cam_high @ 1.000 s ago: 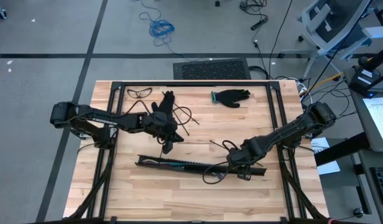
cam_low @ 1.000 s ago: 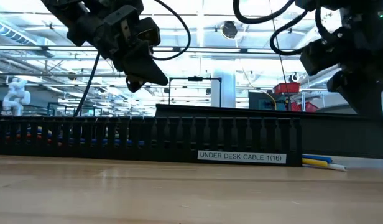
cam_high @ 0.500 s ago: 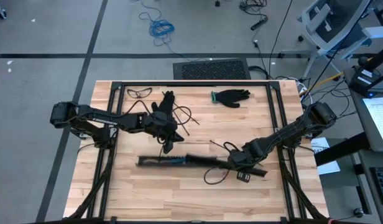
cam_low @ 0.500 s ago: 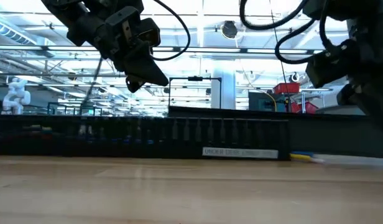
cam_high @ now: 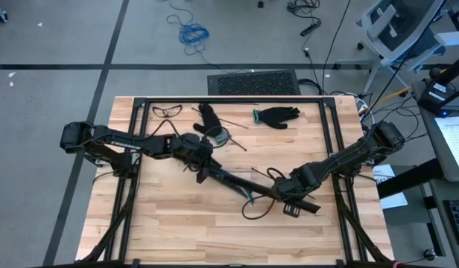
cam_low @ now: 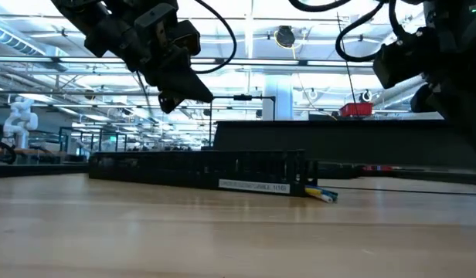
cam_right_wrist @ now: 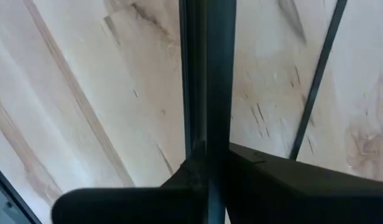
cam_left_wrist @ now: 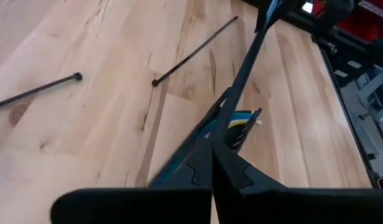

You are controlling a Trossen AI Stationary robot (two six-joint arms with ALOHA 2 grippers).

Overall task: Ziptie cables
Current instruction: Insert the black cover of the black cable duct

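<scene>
The black slotted strip (cam_high: 231,183) (cam_low: 192,168) lies slantwise on the table, from under my left gripper toward my right gripper. It holds the cables, whose yellow and blue ends (cam_low: 324,195) (cam_left_wrist: 243,118) stick out at its right end, beside a white label. My left gripper (cam_high: 203,173) (cam_left_wrist: 211,163) is shut and hangs above the strip's left part (cam_low: 199,96). My right gripper (cam_high: 284,195) (cam_right_wrist: 207,163) points down and is shut on a plain black bar that runs on in line with the strip. My left gripper has a thin black stick (cam_left_wrist: 241,81) running on from its shut fingertips; I cannot tell whether the fingers touch it. My right gripper pinches the black bar (cam_right_wrist: 207,93) between its two fingers, one on each long side. It comes from above, pointing down. The fingers hide the place of contact.
Loose black zip ties lie on the wood (cam_left_wrist: 194,50) (cam_left_wrist: 36,90) (cam_right_wrist: 317,81). At the far side lie two black gloves (cam_high: 276,115) (cam_high: 207,119) and safety glasses (cam_high: 167,111). A black cable loop (cam_high: 255,212) lies near my right gripper. A black frame (cam_high: 214,100) borders the table.
The slotted strip has turned about on the table. Its left end has swung toward the far edge and under my left gripper, while its right end has moved to the left. It lay along the table before and now lies slantwise.
</scene>
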